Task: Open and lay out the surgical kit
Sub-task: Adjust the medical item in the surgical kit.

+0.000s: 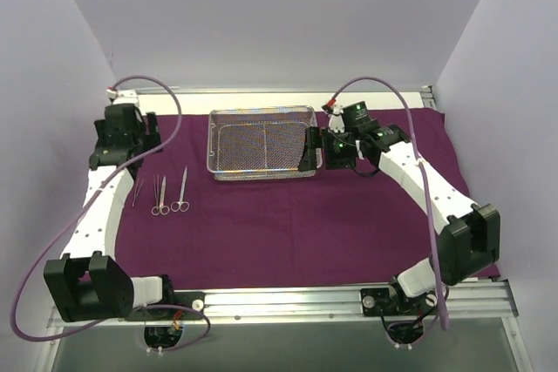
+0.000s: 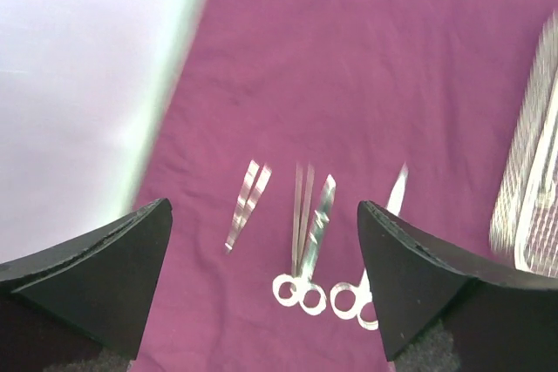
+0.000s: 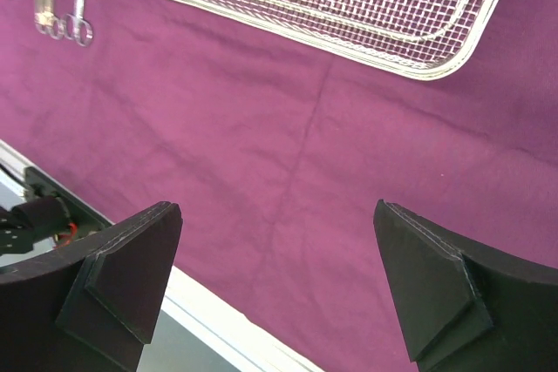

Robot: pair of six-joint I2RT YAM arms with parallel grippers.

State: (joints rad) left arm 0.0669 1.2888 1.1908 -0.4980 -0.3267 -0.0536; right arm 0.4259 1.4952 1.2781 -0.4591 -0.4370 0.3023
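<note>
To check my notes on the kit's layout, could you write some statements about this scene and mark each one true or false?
1. The purple cloth lies spread out under the wire tray. True.
2. The instruments lie inside the tray. False: they lie on the cloth, left of the tray.
3. The left gripper holds scissors. False: it is open and empty.
4. The right gripper is open. True.

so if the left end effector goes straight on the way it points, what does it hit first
Likely the ring-handled scissors lying on the purple cloth, framed by the open left end effector; depth is unclear.
</note>
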